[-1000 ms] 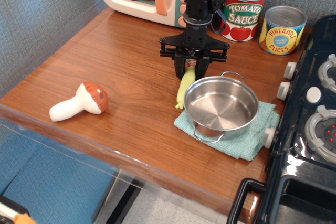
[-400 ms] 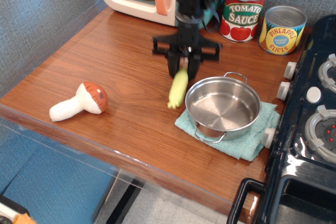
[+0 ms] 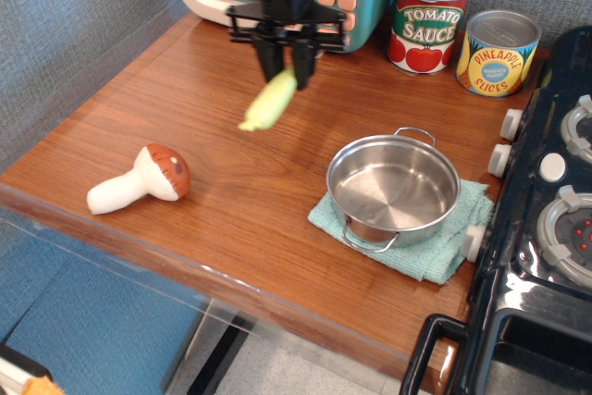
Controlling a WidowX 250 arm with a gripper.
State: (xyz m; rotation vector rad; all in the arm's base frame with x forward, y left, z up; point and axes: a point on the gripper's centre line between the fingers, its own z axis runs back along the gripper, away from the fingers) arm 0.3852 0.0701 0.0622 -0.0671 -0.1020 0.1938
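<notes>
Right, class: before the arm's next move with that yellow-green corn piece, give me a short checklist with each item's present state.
1. The tool grips the yellow-green corn piece: ok, held by its upper end.
2. Corn clear of the wooden counter: ok, it hangs tilted above it.
3. Steel pot upright on the teal cloth, nothing inside: ok.
4. Toy mushroom away from the corn: ok.
5. Grip firmness: cannot tell.
</notes>
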